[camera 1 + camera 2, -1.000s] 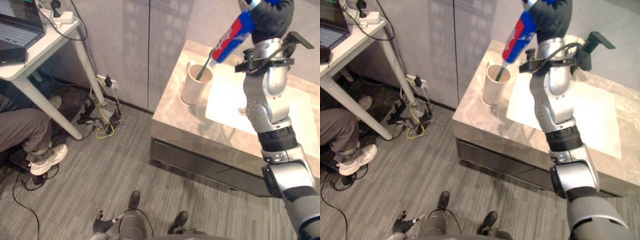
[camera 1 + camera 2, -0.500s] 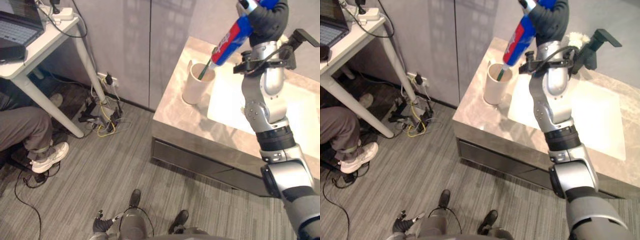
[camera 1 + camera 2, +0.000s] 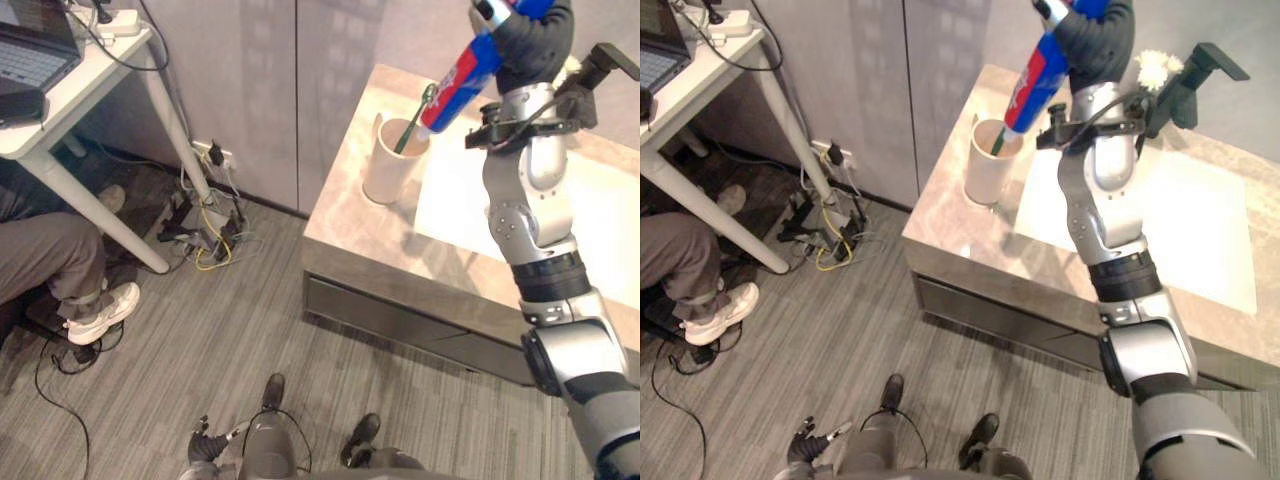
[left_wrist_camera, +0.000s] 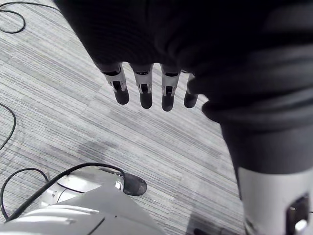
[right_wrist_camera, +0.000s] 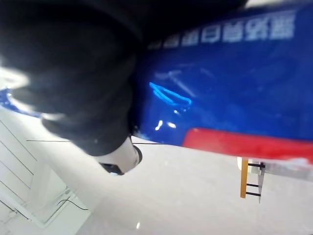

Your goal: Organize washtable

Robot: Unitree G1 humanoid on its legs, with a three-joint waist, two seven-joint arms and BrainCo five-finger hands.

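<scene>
1. Left eye view: the right hand (image 3: pixel 535 42) is closed round the upper end of a blue, red and white toothpaste tube (image 3: pixel 462 78). It holds the tube slanted with its cap end down, just above the mouth of the white cup (image 3: pixel 385 178). The cup stands on the surface (image 3: pixel 365 240) at its corner, and a green toothbrush (image 3: pixel 412 118) leans in it. Compared with a second ago, the brush head now shows beside the tube's cap, and the tube has barely moved.
2. Right eye view: the cap end overlaps the cup's rim a shade more than before, so the tube seems to be easing down toward the cup. It is not yet inside. The white sheet (image 3: pixel 1160 225) lies beside the cup.
3. Left wrist view: the left hand (image 4: pixel 145 90) hangs over the floor (image 4: pixel 58 98), well away from the cup. Its fingers are straight and relaxed and hold nothing.
4. Right wrist view: the tube's blue and red side lies against the hand's dark cover, so the grip holds. I judge the tube is about to be lowered in beside the toothbrush and released, and the brush may crowd its way in.
</scene>
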